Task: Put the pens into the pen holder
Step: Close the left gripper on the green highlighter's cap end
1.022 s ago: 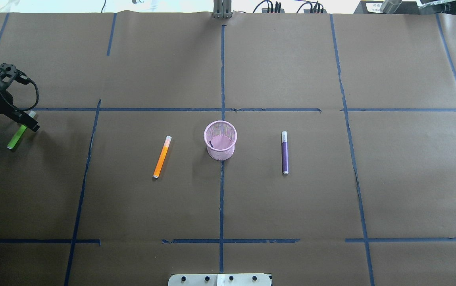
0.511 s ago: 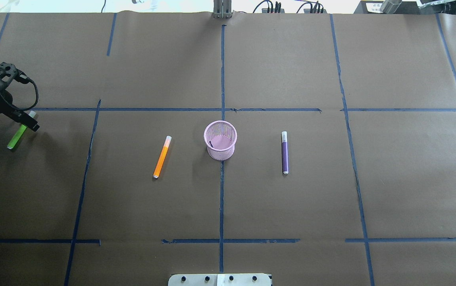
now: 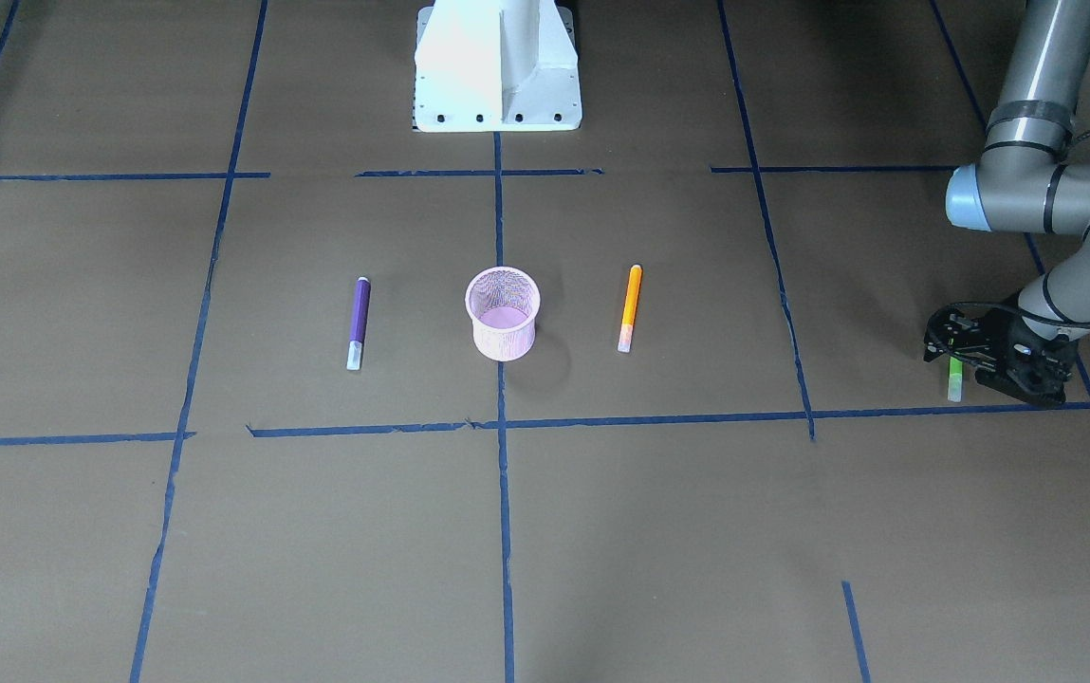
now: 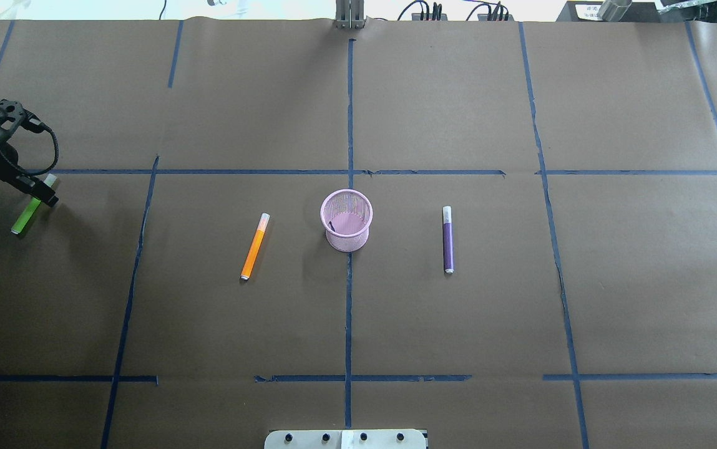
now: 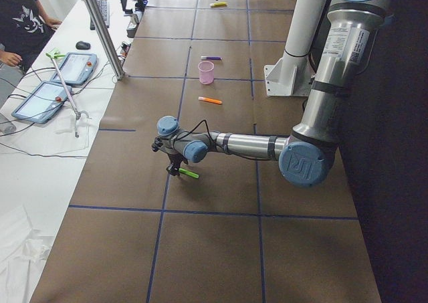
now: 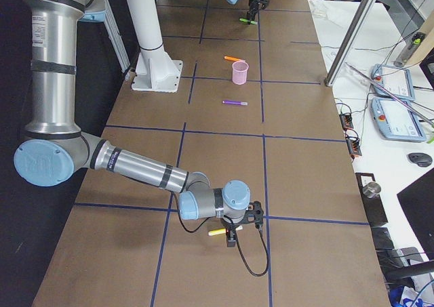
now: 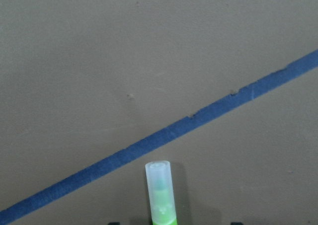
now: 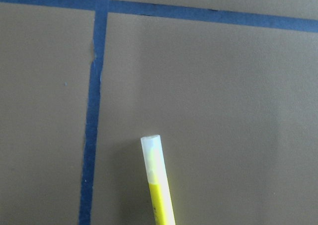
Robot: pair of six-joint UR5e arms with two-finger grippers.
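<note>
Cut off at 6 o'clock of each wrist view: slim green pen with pale translucent cap (image 7: 160,197), slim yellow pen with pale cap (image 8: 158,185). From overhead, green pen partly covered by black left gripper (image 4: 45,196). Outside the overhead frame: right gripper (image 6: 232,239).

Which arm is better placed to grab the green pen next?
Left. Its tool hangs right over the green pen at the table's left end. The right tool is at the opposite end, by the yellow pen.

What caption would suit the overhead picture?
Pink pen holder stands between orange pen and purple pen; left claw over green pen.
</note>
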